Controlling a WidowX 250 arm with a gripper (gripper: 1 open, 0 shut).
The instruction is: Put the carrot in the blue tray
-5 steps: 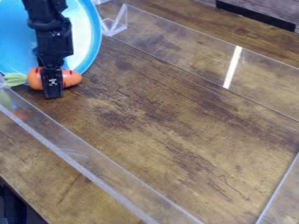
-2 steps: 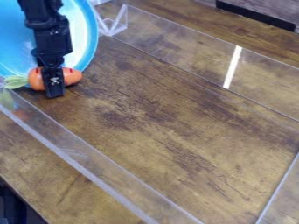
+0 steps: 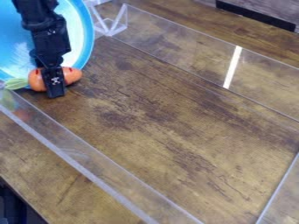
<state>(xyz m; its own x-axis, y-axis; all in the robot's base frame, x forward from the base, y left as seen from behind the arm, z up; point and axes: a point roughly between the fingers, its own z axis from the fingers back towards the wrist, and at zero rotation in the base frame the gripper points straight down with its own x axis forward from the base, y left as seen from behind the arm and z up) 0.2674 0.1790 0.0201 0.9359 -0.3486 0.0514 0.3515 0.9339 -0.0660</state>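
Dark, worn wood forms the bench [image 3: 176, 114], with clear panels [image 3: 93, 166] along its edges. Tool [image 3: 54, 82] is grasping the carrot [image 3: 37, 80], its fingers across the orange body and green top to one side. Blue tray [image 3: 77, 35] lies behind the tool, partly hidden by the black arm [image 3: 45, 33].

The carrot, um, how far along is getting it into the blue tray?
In hand now: the black hand is closed around the carrot, at the near edge of the blue tray. Already done, it seems: reaching and gripping it. Left: apparently getting it fully inside the rim and letting go.
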